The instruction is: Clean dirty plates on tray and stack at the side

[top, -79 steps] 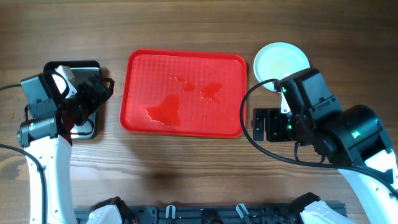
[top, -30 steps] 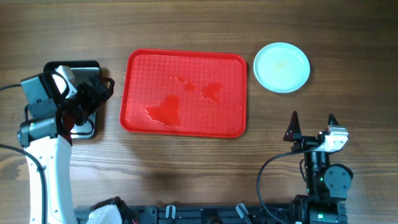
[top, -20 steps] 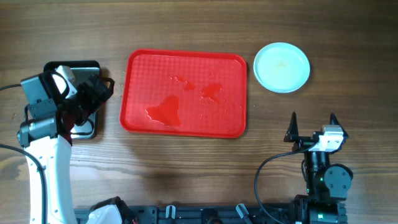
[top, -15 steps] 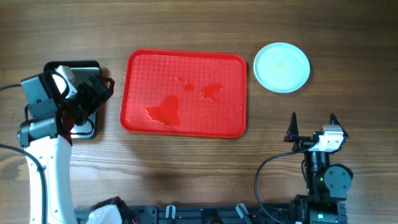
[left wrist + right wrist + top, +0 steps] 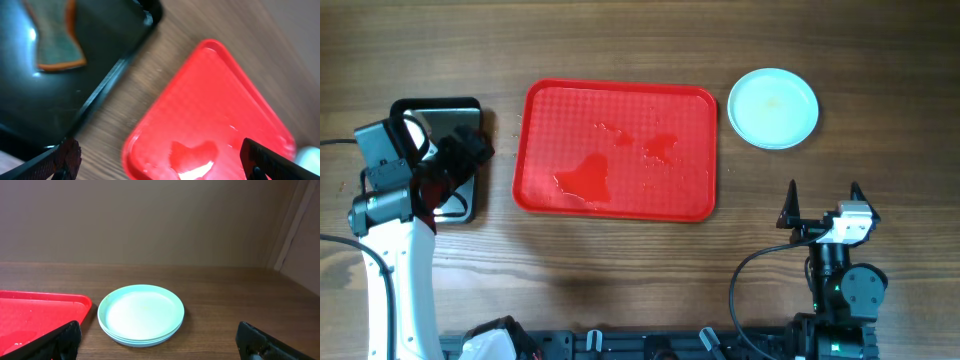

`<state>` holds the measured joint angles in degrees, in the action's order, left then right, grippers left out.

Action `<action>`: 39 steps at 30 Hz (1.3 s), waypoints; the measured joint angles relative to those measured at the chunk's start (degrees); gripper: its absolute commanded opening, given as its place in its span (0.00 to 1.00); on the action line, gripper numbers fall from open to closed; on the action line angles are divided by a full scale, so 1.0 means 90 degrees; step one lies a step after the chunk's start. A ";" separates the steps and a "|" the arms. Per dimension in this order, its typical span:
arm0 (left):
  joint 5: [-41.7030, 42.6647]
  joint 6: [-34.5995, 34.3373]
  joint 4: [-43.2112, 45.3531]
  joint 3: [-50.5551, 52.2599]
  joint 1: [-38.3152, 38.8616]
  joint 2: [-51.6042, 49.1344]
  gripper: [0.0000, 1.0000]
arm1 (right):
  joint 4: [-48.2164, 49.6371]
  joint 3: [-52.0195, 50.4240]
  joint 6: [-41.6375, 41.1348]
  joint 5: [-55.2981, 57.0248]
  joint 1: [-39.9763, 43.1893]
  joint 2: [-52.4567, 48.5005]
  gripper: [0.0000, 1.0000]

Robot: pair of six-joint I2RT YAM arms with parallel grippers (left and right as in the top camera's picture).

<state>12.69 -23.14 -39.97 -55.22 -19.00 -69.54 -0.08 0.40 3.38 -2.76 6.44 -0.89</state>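
The pale mint plates [image 5: 773, 107] sit in one stack on the wood, right of the red tray [image 5: 550, 115]; the stack also shows in the right wrist view [image 5: 141, 313]. The tray holds no plates, only wet patches [image 5: 588, 178], and shows in the left wrist view [image 5: 210, 100]. My right gripper [image 5: 821, 203] is open and empty at the front right, apart from the stack. My left gripper [image 5: 470, 152] is open and empty over the right edge of the black pan [image 5: 438, 110], beside the tray's left rim.
The black pan [image 5: 30, 100] at the left holds a green and orange sponge [image 5: 55, 35]. Bare wood lies in front of the tray and between the tray and the plate stack.
My right arm has drawn back from beside the plate stack to the front right and stopped there. My left gripper has shifted slightly over the pan.
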 measured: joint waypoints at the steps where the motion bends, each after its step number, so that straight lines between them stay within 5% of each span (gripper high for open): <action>1: -0.0170 0.0002 -0.0041 0.0000 0.0000 0.0000 1.00 | 0.0000 0.0000 0.0000 0.0000 0.0000 0.0000 1.00; 7: -0.0668 0.0015 -0.0423 0.0328 0.0338 0.0260 1.00 | 0.0002 0.0000 0.0000 0.0000 0.0000 0.0000 1.00; 23: -0.0226 0.0015 0.3150 0.5027 0.1290 0.4070 1.00 | 0.0005 0.0000 0.0046 0.0002 0.0000 0.0012 1.00; 39: -0.0141 0.0901 0.4138 0.5935 0.1899 0.7385 1.00 | 0.0005 0.0000 0.0068 0.0000 0.0000 0.0012 1.00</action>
<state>11.42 -15.03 -2.72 -1.80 -1.91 -3.07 -0.03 0.40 3.99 -2.76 6.44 -0.78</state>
